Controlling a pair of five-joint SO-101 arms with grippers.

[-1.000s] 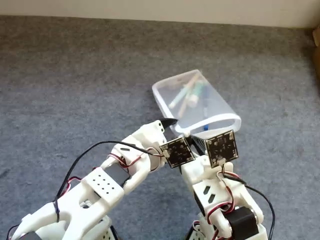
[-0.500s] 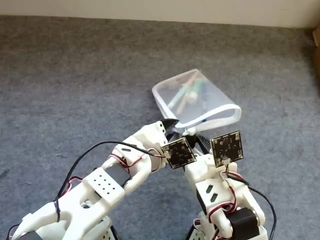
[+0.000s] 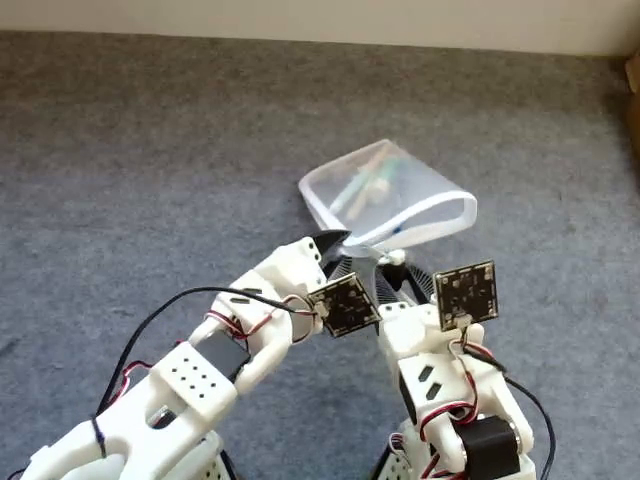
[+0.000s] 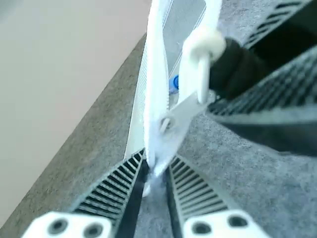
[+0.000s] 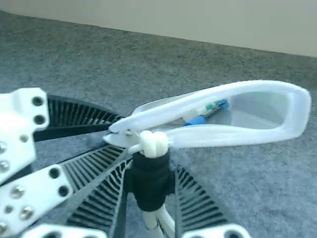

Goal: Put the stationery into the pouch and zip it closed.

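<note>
Bench (image 3: pixel 120 150): grey, with a rough nap like carpet; in the high view it runs from 9 o'clock across to 3 o'clock and down toward 6 o'clock.
Pale strip (image 3: pixel 300 18): a plain beige band along the bench's far edge at 12 o'clock in the high view, meeting the grey in a straight seam.
Brown thing (image 3: pixel 634 85): a sliver at the edge near 2 o'clock in the high view, just below the pale strip; too little shows to tell what it is.
Right wrist view: the same grey nap (image 5: pixel 74 49), with the beige band (image 5: pixel 198 20) beyond it.
Left wrist view: a broad flat beige surface (image 4: pixel 59 74) borders the grey (image 4: pixel 237 178).
</note>
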